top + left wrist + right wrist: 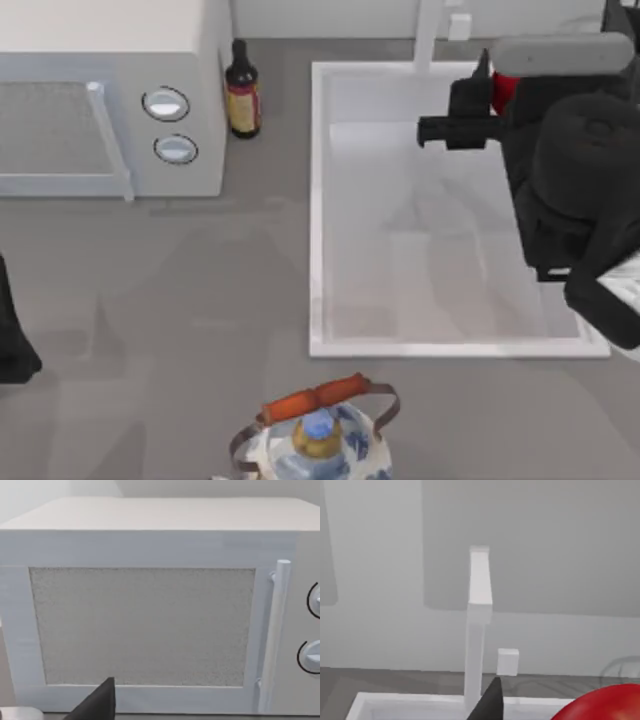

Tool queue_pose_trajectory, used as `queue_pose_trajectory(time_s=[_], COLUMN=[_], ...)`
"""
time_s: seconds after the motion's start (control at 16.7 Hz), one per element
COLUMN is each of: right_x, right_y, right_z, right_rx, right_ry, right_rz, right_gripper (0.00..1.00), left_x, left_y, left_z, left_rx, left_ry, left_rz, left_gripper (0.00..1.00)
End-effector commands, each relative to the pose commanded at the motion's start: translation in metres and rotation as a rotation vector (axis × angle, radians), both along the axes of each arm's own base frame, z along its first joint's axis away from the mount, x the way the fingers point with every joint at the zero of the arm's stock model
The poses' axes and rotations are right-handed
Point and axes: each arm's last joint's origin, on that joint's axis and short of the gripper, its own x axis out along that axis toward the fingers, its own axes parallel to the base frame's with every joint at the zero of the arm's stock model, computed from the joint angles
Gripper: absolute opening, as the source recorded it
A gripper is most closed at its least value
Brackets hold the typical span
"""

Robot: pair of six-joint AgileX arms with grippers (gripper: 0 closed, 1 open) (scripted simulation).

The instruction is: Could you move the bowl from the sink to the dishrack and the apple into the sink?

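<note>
Right hand over sink's far right corner, closed on red apple: likely light, stiff, glossy-slick; grip across its widest middle.

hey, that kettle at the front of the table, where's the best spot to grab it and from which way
Probably the orange handle arching over the kettle. It runs roughly left to right above the lid, raised clear of the body, so a gripper coming straight down could close across its middle, one finger in front and one behind. The rounded body looks too wide to pinch.
</note>
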Motion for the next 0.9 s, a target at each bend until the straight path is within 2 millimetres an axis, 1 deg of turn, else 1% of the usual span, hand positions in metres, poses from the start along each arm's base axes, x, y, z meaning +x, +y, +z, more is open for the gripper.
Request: queue_pose_trajectory(time_s=[0.12, 0.36, 0.54, 0.6, 0.72, 0.9], right_x=[-0.010, -0.010, -0.008, -0.007, -0.004, 0.000], right_y=[0.005, 0.005, 0.006, 0.007, 0.012, 0.016], right_z=[0.002, 0.002, -0.002, -0.008, -0.027, -0.067], right_rx=[0.040, 0.044, 0.040, 0.037, 0.030, 0.027], right_ry=[-0.026, -0.028, -0.022, -0.019, -0.012, -0.013], right_rz=[0.010, 0.011, 0.012, 0.014, 0.017, 0.017], right_gripper=[0.00, 0.00, 0.00, 0.00, 0.00, 0.00], left_x=[0.000, 0.000, 0.000, 0.000, 0.000, 0.000], left_y=[0.000, 0.000, 0.000, 0.000, 0.000, 0.000], left_z=[0.000, 0.000, 0.000, 0.000, 0.000, 0.000], left_rx=[0.000, 0.000, 0.000, 0.000, 0.000, 0.000], left_ry=[0.000, 0.000, 0.000, 0.000, 0.000, 0.000], left_rz=[0.000, 0.000, 0.000, 0.000, 0.000, 0.000], left_gripper=[1.00, 1.00, 1.00, 1.00, 1.00, 1.00])
